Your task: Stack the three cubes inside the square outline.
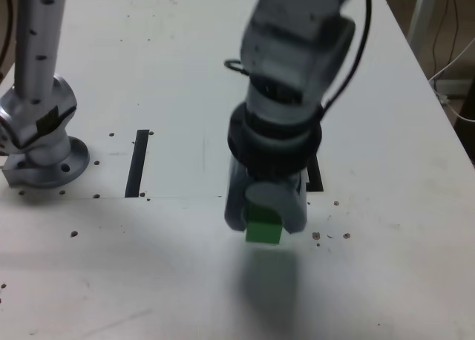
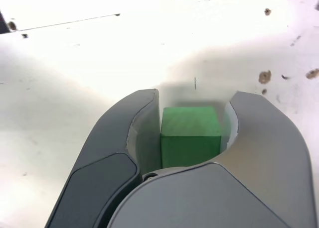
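Observation:
My gripper (image 1: 265,220) is shut on the green cube (image 1: 263,231) and holds it a little above the white table, with a soft shadow under it. In the wrist view the green cube (image 2: 191,133) sits between the two grey fingers (image 2: 124,138), just behind the gripper (image 2: 194,96) tips. A short black piece (image 1: 315,174) beside the arm looks like an edge of the square outline; the arm hides the remainder. The red and yellow cubes are out of view.
A straight black strip (image 1: 137,162) lies on the table toward the exterior view's left. The arm's metal base (image 1: 38,136) stands at the far left. Small dark holes (image 1: 331,235) dot the table (image 1: 386,280) near the gripper.

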`<state>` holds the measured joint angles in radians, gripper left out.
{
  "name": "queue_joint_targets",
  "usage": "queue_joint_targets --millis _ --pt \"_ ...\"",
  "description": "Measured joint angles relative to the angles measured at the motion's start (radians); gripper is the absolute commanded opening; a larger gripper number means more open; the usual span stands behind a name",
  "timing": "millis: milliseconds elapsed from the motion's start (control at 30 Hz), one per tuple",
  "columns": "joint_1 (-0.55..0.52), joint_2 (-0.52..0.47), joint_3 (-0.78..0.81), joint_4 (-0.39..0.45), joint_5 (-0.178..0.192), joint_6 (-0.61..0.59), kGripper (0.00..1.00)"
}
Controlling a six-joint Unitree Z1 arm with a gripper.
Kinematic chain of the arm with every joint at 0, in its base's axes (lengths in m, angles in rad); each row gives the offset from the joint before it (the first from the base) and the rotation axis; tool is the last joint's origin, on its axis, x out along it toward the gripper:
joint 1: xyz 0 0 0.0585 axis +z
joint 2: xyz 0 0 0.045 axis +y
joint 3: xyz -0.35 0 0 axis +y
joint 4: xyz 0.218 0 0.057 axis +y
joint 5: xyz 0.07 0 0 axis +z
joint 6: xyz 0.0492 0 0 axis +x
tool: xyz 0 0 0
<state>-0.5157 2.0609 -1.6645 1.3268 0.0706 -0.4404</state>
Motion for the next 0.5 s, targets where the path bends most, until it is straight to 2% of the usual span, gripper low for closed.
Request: queue_joint_targets --millis 200,500 --pt "0.063 -0.073 -0.027 0.051 0.05 0.054 0.06" --pt "0.277 -0.163 -0.073 0.105 0.079 0.21 0.06"
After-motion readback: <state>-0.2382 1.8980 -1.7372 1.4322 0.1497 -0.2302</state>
